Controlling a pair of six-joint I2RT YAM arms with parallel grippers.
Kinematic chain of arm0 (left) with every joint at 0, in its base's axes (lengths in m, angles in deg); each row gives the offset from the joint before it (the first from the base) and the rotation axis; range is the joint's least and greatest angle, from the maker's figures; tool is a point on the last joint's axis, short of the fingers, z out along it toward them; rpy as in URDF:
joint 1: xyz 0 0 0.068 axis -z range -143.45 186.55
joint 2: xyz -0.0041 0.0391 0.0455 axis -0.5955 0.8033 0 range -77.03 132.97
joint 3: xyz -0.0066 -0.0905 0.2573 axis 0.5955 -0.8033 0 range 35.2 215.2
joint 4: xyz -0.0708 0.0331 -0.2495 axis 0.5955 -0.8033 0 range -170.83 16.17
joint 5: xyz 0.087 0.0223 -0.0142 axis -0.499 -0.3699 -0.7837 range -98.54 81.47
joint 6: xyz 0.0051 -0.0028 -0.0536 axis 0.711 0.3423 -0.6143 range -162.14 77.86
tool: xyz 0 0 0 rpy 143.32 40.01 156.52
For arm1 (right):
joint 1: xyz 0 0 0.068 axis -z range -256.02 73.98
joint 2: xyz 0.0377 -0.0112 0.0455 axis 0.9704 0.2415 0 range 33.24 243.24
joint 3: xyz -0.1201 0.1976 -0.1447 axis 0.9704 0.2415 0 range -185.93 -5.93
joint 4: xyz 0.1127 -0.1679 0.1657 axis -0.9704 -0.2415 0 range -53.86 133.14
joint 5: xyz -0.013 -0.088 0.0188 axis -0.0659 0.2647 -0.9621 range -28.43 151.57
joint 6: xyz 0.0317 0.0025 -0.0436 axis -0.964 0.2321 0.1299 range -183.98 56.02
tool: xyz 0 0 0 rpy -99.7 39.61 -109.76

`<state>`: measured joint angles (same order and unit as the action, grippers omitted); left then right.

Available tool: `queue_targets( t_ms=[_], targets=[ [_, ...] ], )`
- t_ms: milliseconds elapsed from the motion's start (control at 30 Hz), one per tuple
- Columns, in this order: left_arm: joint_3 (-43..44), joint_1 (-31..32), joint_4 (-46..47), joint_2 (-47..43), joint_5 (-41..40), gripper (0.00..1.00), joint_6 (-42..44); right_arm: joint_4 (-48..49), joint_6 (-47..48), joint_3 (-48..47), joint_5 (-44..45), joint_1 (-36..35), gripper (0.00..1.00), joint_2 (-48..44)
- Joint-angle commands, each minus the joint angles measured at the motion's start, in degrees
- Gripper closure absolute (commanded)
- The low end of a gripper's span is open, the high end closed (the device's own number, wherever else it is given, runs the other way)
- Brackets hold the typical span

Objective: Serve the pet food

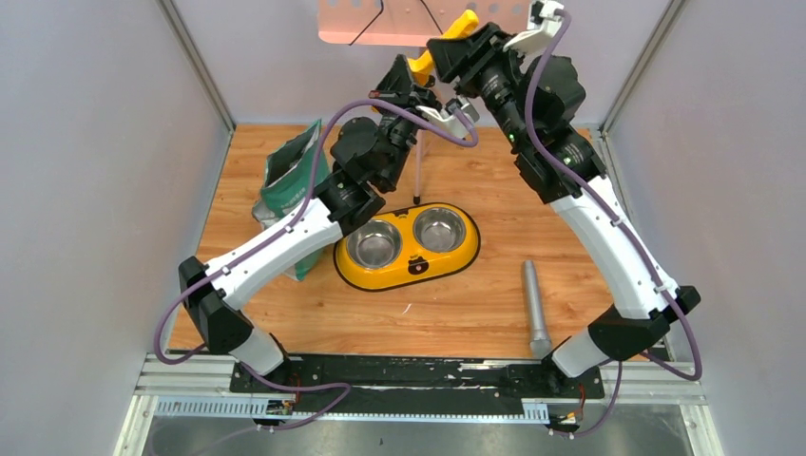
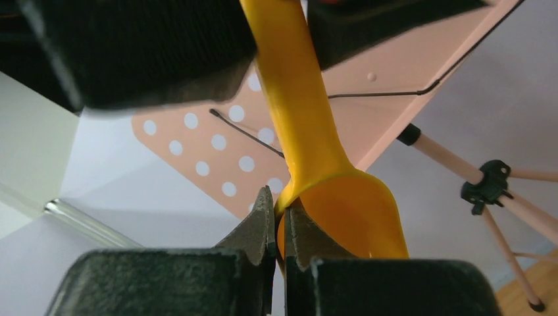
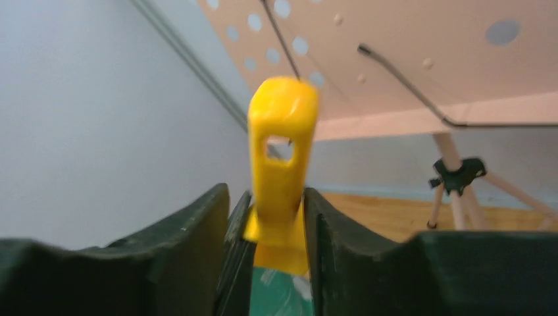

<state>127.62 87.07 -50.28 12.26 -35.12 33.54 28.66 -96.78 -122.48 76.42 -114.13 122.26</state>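
Both arms are raised high at the back of the table with an orange-yellow scoop (image 1: 463,24) between them. My left gripper (image 2: 279,204) is shut on the thin rim of the scoop's bowl (image 2: 349,217), seen from below. The jaws of my right gripper (image 3: 266,192) are open around the scoop's handle (image 3: 281,118), whose holed end sticks out past the fingers. In the top view the left gripper (image 1: 411,84) and right gripper (image 1: 454,49) nearly meet. The pet food is hidden. The green-and-white bag (image 1: 290,180) stands open at the left.
A yellow double bowl (image 1: 407,271) with two steel cups sits mid-table. A grey metal cylinder (image 1: 535,309) lies at the right front. A pink perforated board (image 1: 380,24) on a thin-legged tripod (image 1: 416,171) stands at the back. Grey walls close in both sides.
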Motion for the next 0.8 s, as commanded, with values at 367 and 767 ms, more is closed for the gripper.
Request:
queue_targets(
  t_ms=[367,767],
  targets=[
    [3.1,-1.9,-54.9,-11.3,13.3,1.00,-44.4,-10.3,4.1,29.2,-73.3,34.9,0.10,-17.0],
    [6.2,-4.4,-56.7,-6.8,35.0,1.00,-53.5,-5.8,-5.6,19.3,-90.3,33.4,0.20,-5.6]
  ],
)
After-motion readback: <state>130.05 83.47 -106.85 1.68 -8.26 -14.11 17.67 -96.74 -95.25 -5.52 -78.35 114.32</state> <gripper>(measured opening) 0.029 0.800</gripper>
